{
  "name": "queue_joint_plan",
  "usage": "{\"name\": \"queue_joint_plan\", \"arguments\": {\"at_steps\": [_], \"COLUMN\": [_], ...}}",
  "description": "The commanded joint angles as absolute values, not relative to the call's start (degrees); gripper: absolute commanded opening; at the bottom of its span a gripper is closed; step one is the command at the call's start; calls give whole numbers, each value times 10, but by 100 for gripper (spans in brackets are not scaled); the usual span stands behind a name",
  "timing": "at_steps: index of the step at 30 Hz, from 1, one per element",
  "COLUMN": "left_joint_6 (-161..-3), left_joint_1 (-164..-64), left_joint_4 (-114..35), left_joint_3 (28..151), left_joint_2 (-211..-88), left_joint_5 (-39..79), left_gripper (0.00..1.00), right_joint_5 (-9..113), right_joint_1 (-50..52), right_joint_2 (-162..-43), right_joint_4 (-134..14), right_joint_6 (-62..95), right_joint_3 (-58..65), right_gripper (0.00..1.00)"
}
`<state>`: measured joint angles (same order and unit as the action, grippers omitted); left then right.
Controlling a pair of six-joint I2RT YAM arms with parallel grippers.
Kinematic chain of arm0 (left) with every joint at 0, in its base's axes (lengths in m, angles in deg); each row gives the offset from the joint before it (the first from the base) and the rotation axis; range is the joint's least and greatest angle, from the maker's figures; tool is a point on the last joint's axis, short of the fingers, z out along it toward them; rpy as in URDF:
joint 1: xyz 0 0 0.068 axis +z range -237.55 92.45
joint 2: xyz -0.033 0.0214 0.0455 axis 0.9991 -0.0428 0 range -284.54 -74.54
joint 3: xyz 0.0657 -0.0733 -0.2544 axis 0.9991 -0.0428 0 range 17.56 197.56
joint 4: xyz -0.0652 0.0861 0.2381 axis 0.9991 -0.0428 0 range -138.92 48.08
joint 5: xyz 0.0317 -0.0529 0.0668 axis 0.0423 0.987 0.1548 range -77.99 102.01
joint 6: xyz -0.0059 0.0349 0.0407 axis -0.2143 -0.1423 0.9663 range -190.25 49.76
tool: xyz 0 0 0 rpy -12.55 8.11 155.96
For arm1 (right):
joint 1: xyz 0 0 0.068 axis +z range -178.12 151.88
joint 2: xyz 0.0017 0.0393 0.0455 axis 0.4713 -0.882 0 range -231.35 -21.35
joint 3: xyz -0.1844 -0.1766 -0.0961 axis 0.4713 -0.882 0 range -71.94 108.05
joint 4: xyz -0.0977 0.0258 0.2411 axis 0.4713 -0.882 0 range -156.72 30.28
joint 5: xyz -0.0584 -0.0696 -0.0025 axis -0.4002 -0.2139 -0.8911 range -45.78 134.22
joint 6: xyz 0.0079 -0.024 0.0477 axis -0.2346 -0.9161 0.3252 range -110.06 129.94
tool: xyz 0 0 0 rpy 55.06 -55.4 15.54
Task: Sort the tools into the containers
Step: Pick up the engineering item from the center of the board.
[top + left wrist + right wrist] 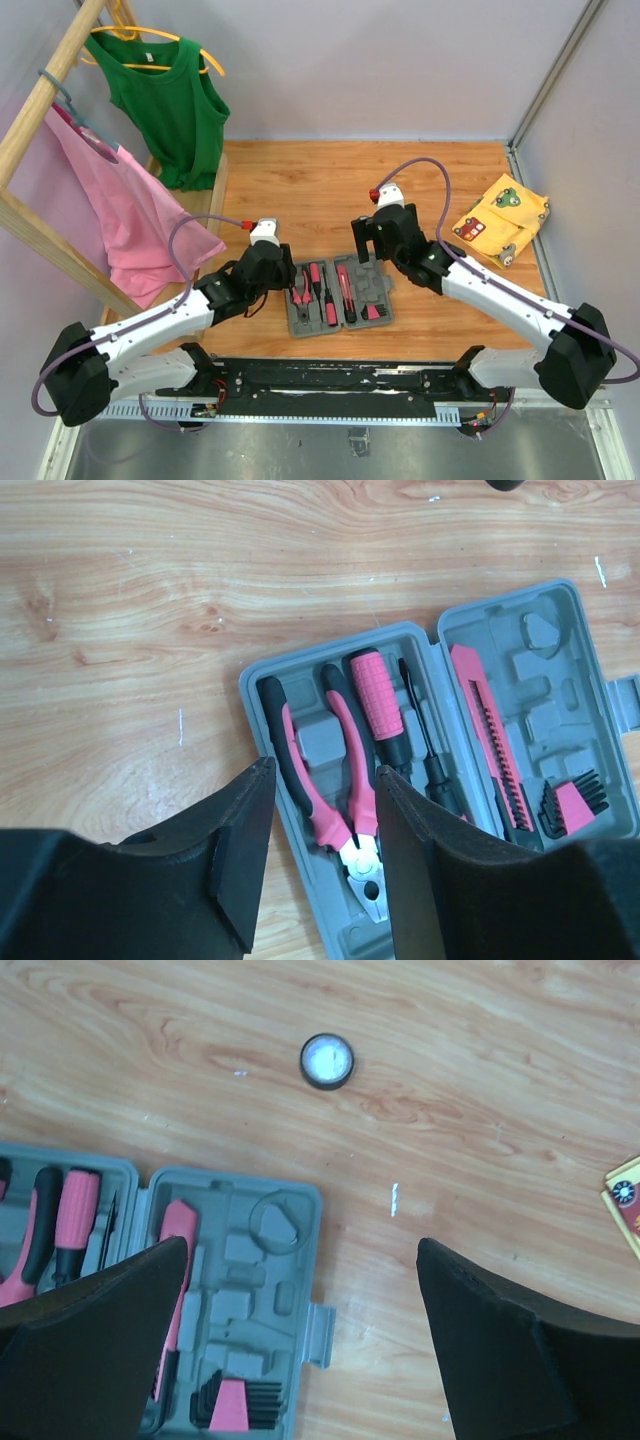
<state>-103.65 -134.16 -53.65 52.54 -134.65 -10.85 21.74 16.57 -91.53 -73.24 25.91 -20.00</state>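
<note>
Pale lilac walls (350, 60) close in my wooden table (300, 180); on my left a wooden rack (50, 80) holds a green top (170, 110) and a pink shirt (120, 210)

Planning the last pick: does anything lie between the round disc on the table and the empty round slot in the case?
Nothing visible does. In the right wrist view only bare table separates the disc from the grey case, whose round slot is empty. The right tool hangs open above.

Grey case (545, 720) lies open. Pliers (330, 800), screwdriver (380, 695) and cutter (485, 730) are slotted in, and the black-white disc (327, 1061) lies outside at one o'clock.
</note>
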Motion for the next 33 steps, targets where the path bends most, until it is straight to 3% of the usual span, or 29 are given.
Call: {"name": "queue_joint_plan", "arguments": {"at_steps": [1, 8, 16, 26, 33], "left_joint_6": [-1028, -1021, -1025, -1035, -1039], "left_joint_1": [-1339, -1339, -1339, -1339, -1339], "left_joint_4": [-532, -541, -559, -575, -585], "left_joint_3": [511, 498, 489, 481, 480], "left_joint_2": [-1326, -1308, -1298, -1276, -1265], "left_joint_5": [-132, -130, -126, -136, -139], "left_gripper": [49, 50, 51, 69, 75], "right_joint_5": [212, 317, 353, 360, 373], "right_joint_1": [138, 80, 36, 9, -2], "right_joint_2": [-945, -1001, -1093, -1186, -1260], "right_joint_4": [-725, -741, -756, -753, -780], "right_joint_6": [232, 235, 236, 264, 257], "right_joint_3": [-159, -105, -15, 55, 120], "right_gripper": [99, 99, 99, 99, 99]}}
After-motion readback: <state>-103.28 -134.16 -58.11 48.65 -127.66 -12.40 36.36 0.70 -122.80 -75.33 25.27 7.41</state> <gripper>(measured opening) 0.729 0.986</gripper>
